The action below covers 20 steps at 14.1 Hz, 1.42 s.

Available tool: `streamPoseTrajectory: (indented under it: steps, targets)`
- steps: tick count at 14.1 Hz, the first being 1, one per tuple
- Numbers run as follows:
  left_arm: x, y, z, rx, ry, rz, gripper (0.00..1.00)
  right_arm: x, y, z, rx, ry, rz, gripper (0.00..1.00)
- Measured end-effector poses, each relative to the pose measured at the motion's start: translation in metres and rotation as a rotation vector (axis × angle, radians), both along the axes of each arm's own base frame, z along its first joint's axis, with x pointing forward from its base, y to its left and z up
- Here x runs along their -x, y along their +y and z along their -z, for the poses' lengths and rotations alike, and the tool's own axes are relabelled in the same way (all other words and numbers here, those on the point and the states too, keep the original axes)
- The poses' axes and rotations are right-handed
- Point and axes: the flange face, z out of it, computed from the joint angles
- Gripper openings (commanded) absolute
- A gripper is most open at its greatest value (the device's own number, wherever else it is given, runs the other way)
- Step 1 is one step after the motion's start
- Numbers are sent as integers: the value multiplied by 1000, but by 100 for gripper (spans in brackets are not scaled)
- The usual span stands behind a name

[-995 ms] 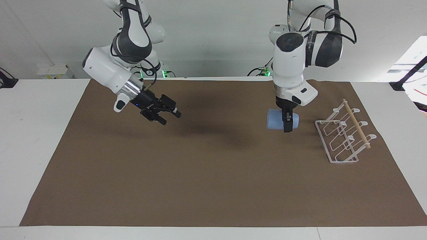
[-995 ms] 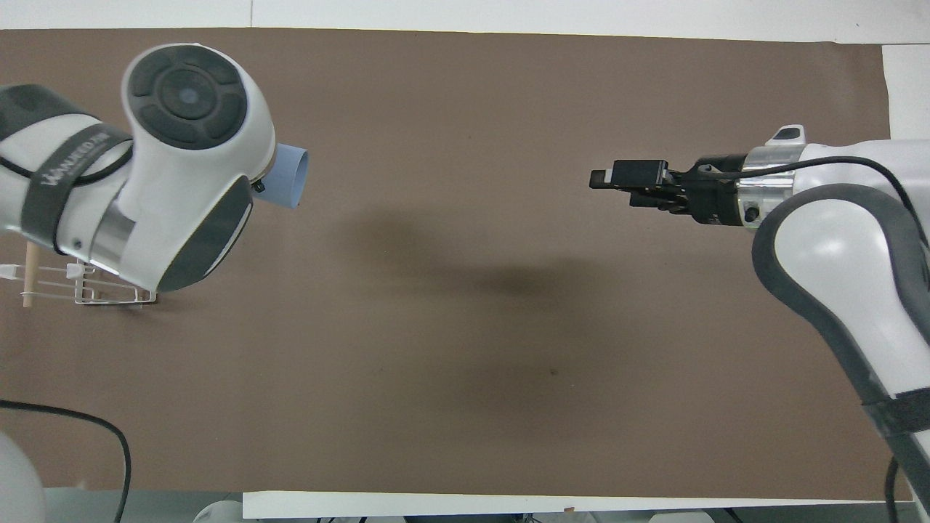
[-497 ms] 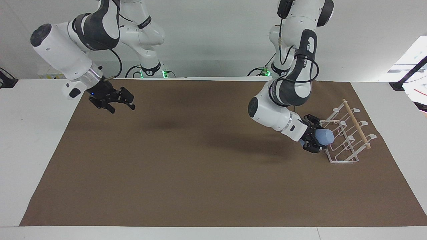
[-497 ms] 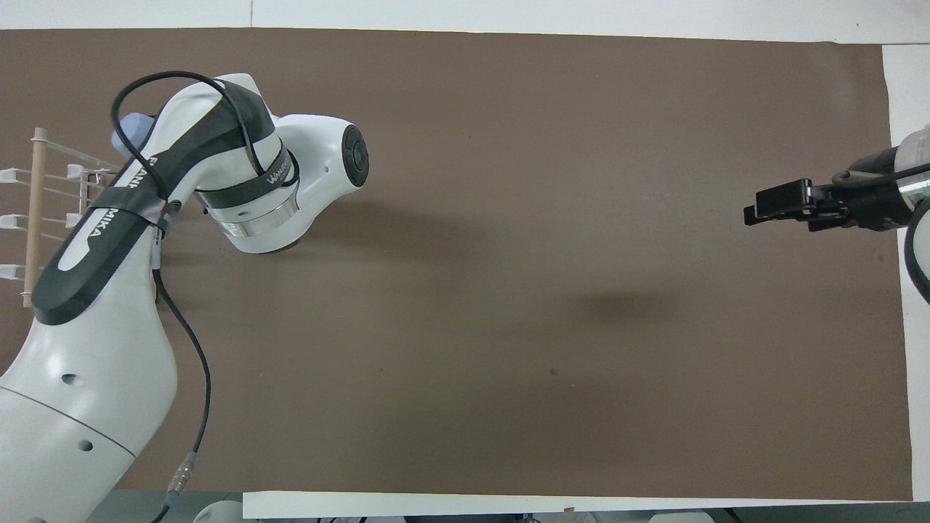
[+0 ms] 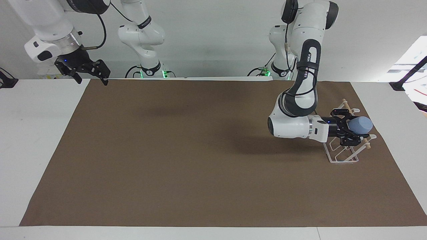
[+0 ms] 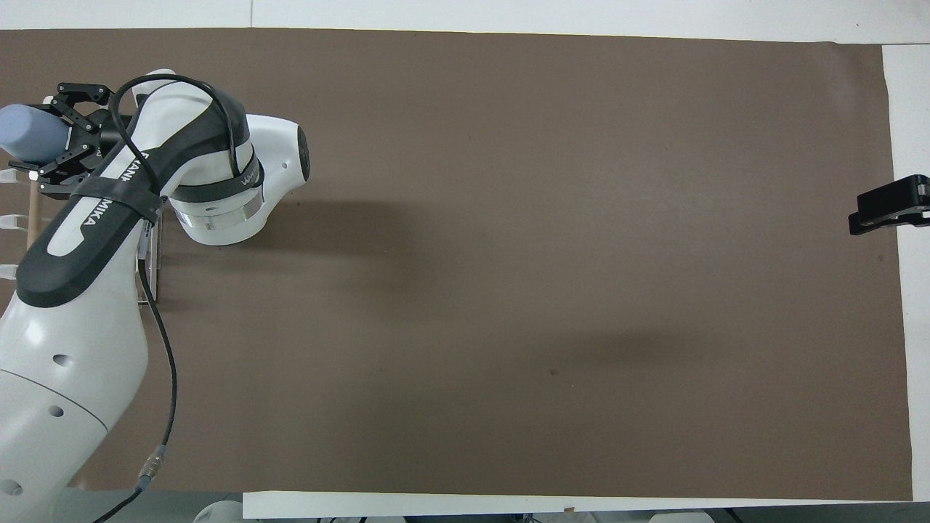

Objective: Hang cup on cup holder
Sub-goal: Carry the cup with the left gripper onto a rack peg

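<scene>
The light blue cup lies on its side in my left gripper, which is shut on its mouth end. The cup's closed base points toward the left arm's end of the table. It is held over the upper prongs of the white wire cup holder, level with the wooden dowel. I cannot tell whether a prong is inside the cup. In the overhead view the cup and left gripper cover part of the holder. My right gripper is open and empty, raised over the mat's edge at the right arm's end.
A brown mat covers most of the white table. The cup holder stands near the mat's edge at the left arm's end. The right gripper's tip shows at the overhead view's edge.
My left gripper has carried the cup from beside the holder across over its prongs and levelled out. My right arm has drawn up and back toward its own end of the table.
</scene>
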Motion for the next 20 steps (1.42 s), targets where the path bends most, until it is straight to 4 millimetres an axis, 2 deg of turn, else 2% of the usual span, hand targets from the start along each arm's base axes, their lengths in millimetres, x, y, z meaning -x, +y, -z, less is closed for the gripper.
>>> streamPoseTrajectory:
  steps: [3,10,11,12,14,15,20]
  targets:
    - [6,6,15,-13,7,-1,0,-10,-5,18,-1,34,9,99]
    - [9,15,29,-9,-20,-1,0,-5,-14,14,-7,39,-10,99]
    - [7,17,33,1,-23,5,6,-4,-16,15,-7,42,-7,99]
    - [6,19,37,11,-26,12,17,-4,-19,15,-8,44,0,99]
    - [5,22,41,17,-27,14,75,-2,-30,16,-8,45,19,99]
    - [4,22,41,18,-29,15,99,-1,-33,16,-9,47,24,99]
    - [-1,22,43,49,-30,46,100,-1,-28,16,-10,51,11,99]
